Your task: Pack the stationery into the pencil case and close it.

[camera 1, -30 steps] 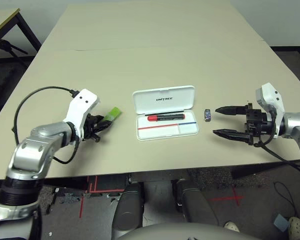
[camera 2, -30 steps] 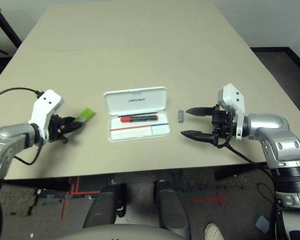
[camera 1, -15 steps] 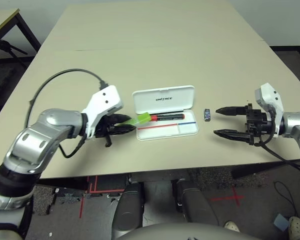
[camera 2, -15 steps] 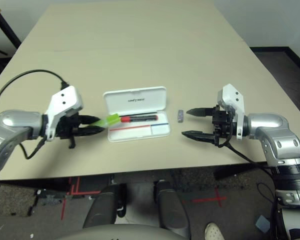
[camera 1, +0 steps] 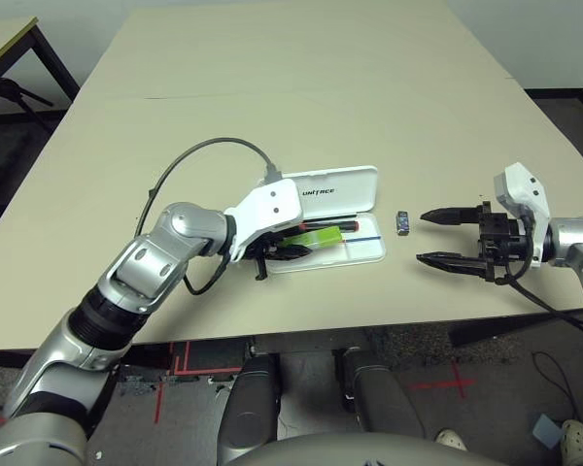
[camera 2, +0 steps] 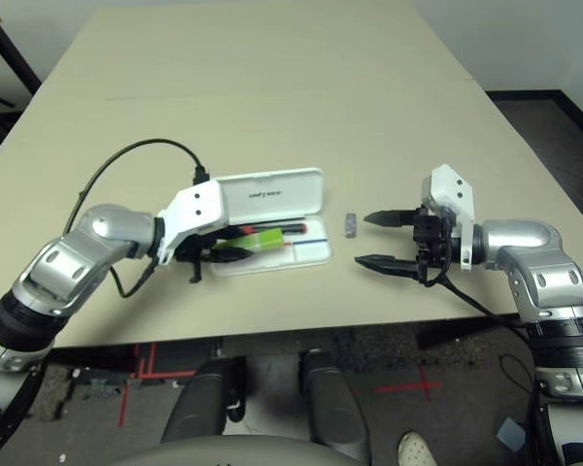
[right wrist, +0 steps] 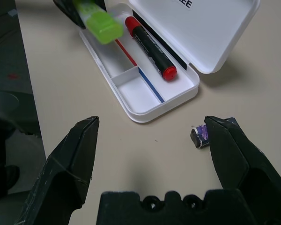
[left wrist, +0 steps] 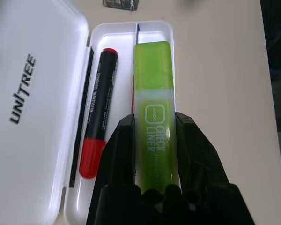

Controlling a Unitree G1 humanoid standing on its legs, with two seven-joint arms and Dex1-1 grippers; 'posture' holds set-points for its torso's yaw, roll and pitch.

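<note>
The left claw (left wrist: 154, 136) grips the lime-green bar (left wrist: 153, 110) over the open pencil case (camera 1: 323, 225), beside the red marker (left wrist: 97, 131) — next, lower and release. The right claw (camera 1: 447, 237) gapes empty near the small block (camera 1: 403, 222) on the desk (camera 1: 272, 97).

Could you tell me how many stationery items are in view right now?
3: the red marker lies in the open pencil case, the green bar is held over it by the left hand, and the small dark block sits on the table beside the case.
</note>
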